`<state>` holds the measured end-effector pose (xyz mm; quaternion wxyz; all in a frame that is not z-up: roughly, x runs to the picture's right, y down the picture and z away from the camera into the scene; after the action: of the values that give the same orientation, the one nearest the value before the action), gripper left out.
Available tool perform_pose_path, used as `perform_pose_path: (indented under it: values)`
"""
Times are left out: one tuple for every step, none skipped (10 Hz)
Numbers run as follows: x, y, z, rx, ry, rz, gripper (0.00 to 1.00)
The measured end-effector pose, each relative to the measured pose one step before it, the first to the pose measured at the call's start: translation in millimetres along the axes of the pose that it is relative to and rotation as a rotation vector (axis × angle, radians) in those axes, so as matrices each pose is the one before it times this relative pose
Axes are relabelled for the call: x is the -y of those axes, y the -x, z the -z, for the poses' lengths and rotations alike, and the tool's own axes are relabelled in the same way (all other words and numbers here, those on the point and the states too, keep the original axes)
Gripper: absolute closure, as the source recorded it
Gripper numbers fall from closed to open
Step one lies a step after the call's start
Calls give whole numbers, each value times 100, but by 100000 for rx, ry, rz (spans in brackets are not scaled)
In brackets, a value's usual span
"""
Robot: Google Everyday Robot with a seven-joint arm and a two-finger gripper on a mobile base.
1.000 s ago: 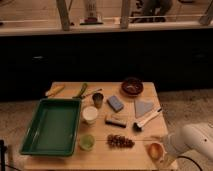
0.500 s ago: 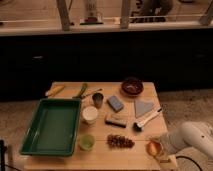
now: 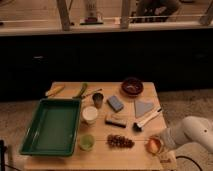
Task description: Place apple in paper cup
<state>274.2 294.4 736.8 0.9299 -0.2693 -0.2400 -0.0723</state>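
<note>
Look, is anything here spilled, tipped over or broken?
Nothing stands out. The paper cup stands upright, and the apple is at the table's front right corner, right by the gripper.

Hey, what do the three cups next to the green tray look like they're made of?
The white cup looks like matte paper: opaque, with a pale rim. The dark cup behind it seems to be metal, going by its dull grey sheen. The green cup looks like translucent plastic, glowing slightly. The gripper is beside the apple, at front right.
</note>
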Motion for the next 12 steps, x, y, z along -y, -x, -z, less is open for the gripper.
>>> perform_pose_path:
  values:
    - [330,99,393,885,36,1064,100]
    - [380,141,229,476,346,1183,100]
    - [437,160,168,289,247,1113,100]
    - [486,201,230,109,816,1471,100]
    - [385,179,216,-12,1236,1457,100]
    - [475,109,172,-96,940,1228,100]
    - [563,152,101,-118,908,1325,100]
    - [840,246,105,-199,969,1844,100]
    - [463,125,86,-153,435,1049,100]
    - [429,170,99,-115,448,1038,100]
    - [754,339,159,-109,639,1742,100]
    - [537,270,126,-135,771,1353,100]
